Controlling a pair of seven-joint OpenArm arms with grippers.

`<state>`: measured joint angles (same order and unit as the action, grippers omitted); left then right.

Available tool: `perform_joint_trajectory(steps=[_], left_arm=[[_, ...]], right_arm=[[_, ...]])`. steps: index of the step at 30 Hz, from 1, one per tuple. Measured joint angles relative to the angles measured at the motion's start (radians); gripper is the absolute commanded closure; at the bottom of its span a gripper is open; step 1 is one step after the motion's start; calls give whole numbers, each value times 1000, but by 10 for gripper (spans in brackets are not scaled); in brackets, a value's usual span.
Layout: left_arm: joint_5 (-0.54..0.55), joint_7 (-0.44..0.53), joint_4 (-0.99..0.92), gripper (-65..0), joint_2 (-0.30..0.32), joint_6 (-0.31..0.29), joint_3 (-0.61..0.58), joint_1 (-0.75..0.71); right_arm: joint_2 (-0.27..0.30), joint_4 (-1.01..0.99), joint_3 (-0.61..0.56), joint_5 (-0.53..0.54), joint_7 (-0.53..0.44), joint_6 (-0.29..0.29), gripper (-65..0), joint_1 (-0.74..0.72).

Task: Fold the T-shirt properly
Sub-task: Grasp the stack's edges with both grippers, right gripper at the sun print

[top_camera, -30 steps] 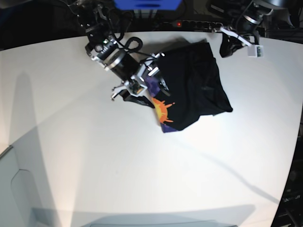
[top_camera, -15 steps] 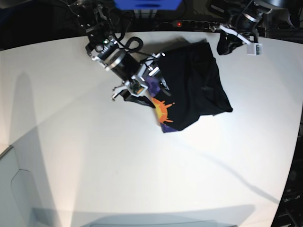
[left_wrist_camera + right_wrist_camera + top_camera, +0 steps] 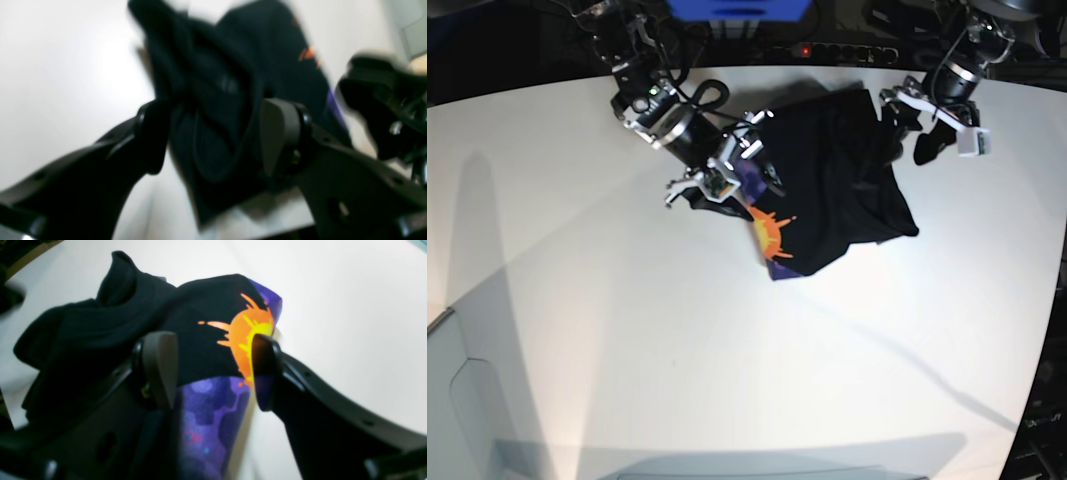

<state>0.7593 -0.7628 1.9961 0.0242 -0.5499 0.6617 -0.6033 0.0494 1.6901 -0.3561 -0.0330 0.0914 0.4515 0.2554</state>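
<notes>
the right gripper (image 3: 213, 373) stands wide open over the t-shirt's (image 3: 847, 190) orange sun print (image 3: 248, 340), gripping nothing. the left gripper (image 3: 217, 140), jaws parted, straddles black folds at the shirt's two o'clock edge on the white table (image 3: 677, 340).

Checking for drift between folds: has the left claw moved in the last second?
Yes. In the base view the left claw has come down from the table's far edge to beside the T-shirt's corner.
</notes>
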Motion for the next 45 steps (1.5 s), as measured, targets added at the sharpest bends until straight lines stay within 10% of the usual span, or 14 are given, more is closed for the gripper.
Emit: perform_joint_trajectory(steps=[13,23,39,45], left_arm=[[-173,-14,-11,-372,4,0,-169,27],[-172,-2,-46,-6,3,0,-165,1],[70,4,-57,-2,-16,0,-62,-94],[81,4,-190,-133,-13,1,-61,-89]], right_arm=[[0,0,2,0,0,0,-356,-11],[0,0,2,-1,1,0,-356,-11],[0,-1,2,0,1,0,-356,-11],[0,-1,0,-1,1,0,-356,-11]])
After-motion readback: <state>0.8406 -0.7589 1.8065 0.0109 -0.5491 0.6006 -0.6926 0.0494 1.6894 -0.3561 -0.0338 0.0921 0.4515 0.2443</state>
